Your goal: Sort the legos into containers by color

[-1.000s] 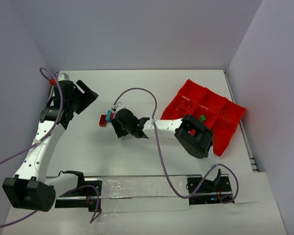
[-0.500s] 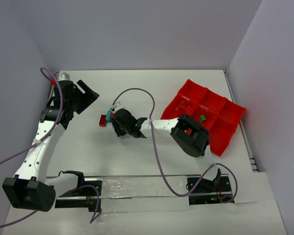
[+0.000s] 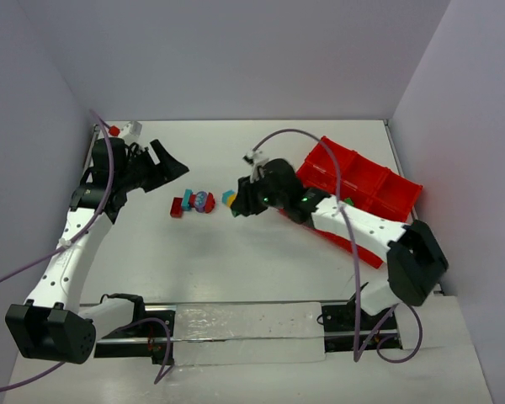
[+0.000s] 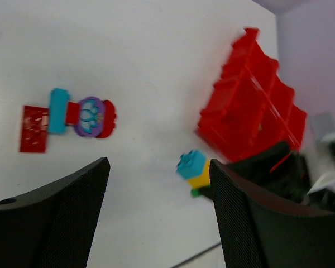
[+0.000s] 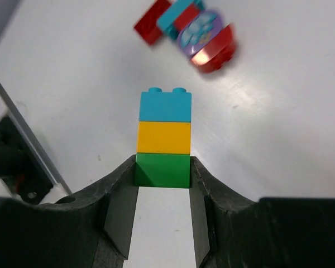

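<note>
My right gripper [image 5: 163,174] is shut on the green bottom brick of a green, yellow and teal stack [image 5: 164,133]. From above, this stack [image 3: 229,199] hangs just left of the red tray [image 3: 372,175], in front of my right gripper [image 3: 241,203]. A cluster of legos lies on the table: a red plate, a teal brick and a rounded purple piece on red [image 3: 192,203], also seen in the left wrist view [image 4: 72,116] and the right wrist view [image 5: 190,25]. My left gripper [image 3: 173,169] stands open left of the cluster, nothing between its fingers [image 4: 61,218].
The tray [image 4: 251,106] sits tilted at the right of the table, near the right wall. Purple cables [image 3: 311,139] loop over both arms. A black rail [image 3: 236,324] runs along the near edge. Walls close in the left, back and right.
My right gripper has shut on the stack and carried it right, away from the cluster toward the tray. The right arm has swung out to the right. The left gripper shifted slightly.
</note>
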You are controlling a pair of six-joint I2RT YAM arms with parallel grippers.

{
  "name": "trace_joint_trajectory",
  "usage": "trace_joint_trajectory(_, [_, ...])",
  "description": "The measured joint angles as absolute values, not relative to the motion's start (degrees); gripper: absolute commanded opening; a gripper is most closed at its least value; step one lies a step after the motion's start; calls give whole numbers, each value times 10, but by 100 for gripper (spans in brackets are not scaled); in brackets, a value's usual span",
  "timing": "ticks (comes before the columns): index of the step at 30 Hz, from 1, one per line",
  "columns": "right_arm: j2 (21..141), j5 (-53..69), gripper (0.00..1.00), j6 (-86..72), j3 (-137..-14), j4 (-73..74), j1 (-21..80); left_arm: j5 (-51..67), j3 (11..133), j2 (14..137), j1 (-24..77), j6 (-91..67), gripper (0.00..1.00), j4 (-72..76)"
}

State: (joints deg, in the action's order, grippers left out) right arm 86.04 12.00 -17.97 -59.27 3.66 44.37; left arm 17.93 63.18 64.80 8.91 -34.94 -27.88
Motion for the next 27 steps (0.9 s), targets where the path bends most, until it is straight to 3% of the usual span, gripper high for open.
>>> trace_joint_trajectory(4, [772, 221, 3, -180, -567, 36, 376, 343, 586, 639, 89, -342, 80, -189])
trace_joint_trajectory(12, [719, 405, 3, -168, -567, 46, 364, 577, 541, 637, 101, -354, 80, -54])
trace_joint_trajectory(27, [719, 528, 4, -166, -587, 53, 360, 683, 538, 649, 165, -310, 80, -27])
